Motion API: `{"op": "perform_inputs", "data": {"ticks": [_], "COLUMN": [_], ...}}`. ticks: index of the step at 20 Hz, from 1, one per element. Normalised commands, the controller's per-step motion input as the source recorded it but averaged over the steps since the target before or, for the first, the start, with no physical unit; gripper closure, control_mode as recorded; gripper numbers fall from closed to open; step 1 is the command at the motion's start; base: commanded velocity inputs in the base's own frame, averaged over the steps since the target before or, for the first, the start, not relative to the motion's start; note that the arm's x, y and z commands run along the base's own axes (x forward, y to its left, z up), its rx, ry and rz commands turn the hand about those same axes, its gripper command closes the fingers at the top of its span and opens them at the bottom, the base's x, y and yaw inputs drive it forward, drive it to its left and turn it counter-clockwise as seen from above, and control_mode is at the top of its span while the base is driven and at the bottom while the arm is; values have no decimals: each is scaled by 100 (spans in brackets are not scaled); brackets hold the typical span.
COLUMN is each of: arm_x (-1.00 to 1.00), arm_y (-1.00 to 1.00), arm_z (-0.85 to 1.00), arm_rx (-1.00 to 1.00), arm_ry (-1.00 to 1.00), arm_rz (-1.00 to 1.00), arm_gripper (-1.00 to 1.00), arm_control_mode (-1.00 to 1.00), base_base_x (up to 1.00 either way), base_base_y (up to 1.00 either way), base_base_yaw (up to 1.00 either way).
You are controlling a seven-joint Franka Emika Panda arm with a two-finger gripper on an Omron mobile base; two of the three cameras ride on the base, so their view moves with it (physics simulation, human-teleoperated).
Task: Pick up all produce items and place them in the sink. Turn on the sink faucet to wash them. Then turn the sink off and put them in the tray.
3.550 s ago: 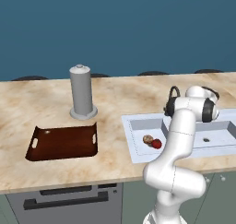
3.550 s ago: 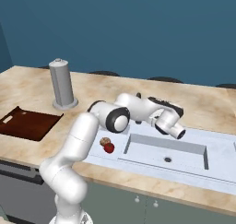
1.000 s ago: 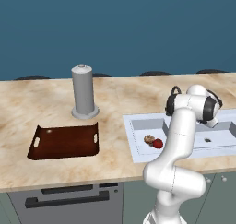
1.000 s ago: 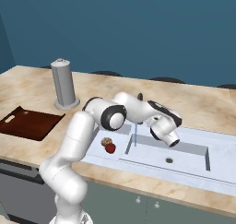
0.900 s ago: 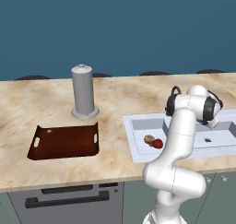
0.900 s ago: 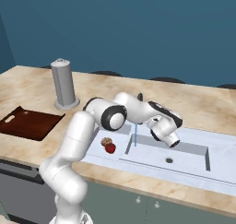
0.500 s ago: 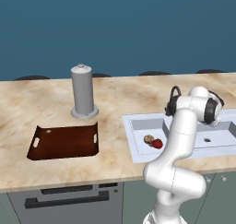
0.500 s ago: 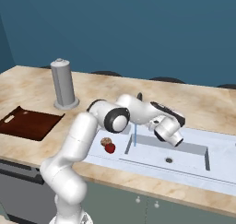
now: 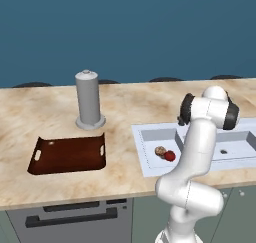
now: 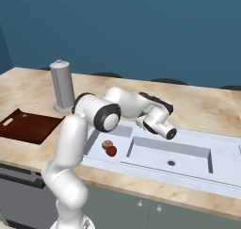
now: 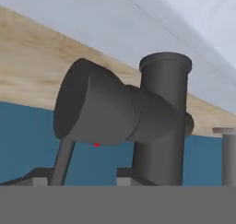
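Two produce items lie together in the left basin of the sink [image 9: 144,159]: a tan-brown one [image 9: 160,150] [image 10: 107,144] and a glossy red one [image 9: 170,156] [image 10: 111,151]. My gripper [image 10: 168,132] [image 11: 83,177] hangs over the sink's back rim [image 10: 226,176], right at the black sink faucet [image 11: 161,121]. In the hand view, which is rolled upside down, the faucet's thick side lever [image 11: 97,108] points toward me just beyond the fingertips [image 11: 126,176]. The fingertips stand apart with nothing between them. The dark reddish-brown tray [image 9: 67,154] [image 10: 28,126] lies empty at the left.
A tall grey cylinder [image 9: 88,99] [image 10: 62,84] [image 11: 227,154] stands on the counter behind the tray. The right basin [image 10: 172,155] holds only its drain hole. A blue wall runs behind the counter.
The hand has shifted only slightly beside the faucet. The two produce items and the tray lie where they were.
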Motion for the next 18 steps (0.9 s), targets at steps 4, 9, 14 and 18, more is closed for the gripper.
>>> {"op": "perform_inputs", "data": {"ticks": [4, 9, 14, 18], "arm_x": [-60, -43, -25, -31], "arm_y": [19, 1, -13, -26], "arm_z": [41, 44, 66, 100], "arm_rx": [-17, -14, -8, 0], "arm_ry": [-33, -28, -25, -31], "arm_rz": [25, 22, 19, 15], "arm_gripper": [100, -100, -100, -100], "arm_control_mode": [-100, -100, -100, -100], "base_base_x": [0, 0, 0, 0], "base_base_y": [0, 0, 0, 0], "base_base_yaw": [0, 0, 0, 0]}}
